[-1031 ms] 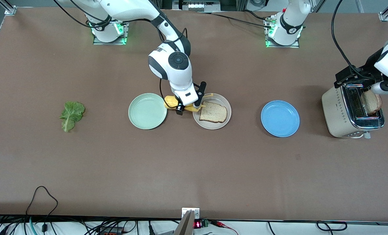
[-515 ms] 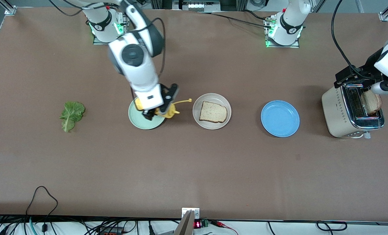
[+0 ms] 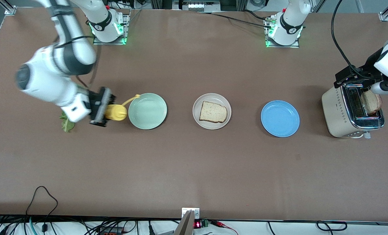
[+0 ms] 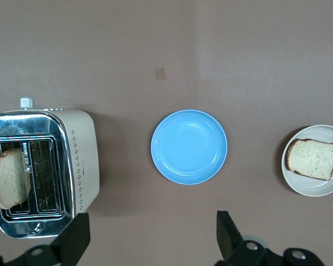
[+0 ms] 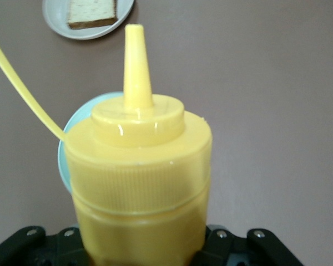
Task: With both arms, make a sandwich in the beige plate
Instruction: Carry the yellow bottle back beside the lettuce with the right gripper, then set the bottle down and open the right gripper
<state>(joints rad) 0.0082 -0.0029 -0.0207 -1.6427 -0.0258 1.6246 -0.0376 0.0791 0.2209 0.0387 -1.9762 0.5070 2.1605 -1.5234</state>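
**Right gripper** point(image 3: 106, 111): middle height of the front view, toward the right arm's end of the table. Fingers part-closed, pinching the body of a yellow squeeze bottle point(image 3: 116, 113). The bottle is carried sideways, with its nozzle toward the mint-green plate point(image 3: 147, 111) and its thin cap strap point(image 3: 130, 99) trailing loose. It is over bare table, between the lettuce leaf point(image 3: 66, 124) and the mint-green plate.

**Left gripper** point(image 4: 150, 244): right edge of the front view at the left arm's end, above the toaster point(image 3: 342, 112). Fingers point(image 4: 73, 237) spread fully apart, holding and touching nothing. This arm waits.

**Beige plate** point(image 3: 212, 95): centre of the front view, between the mint-green plate and the blue plate point(image 3: 280, 118). One bread slice point(image 3: 213, 112) lies flat on it.

**Second bread slice** point(image 3: 371, 101): standing up out of a toaster slot.

**Lettuce leaf**: on the table, partly covered by the right arm.

**Change from earlier frames:**
- One second ago the right gripper and bottle were at the beige plate's rim, beside the bread.
- Half a second ago they were over the mint-green plate.
- Now they have passed that plate toward the lettuce.
- The left arm, the plates, both slices and the lettuce are unmoved.
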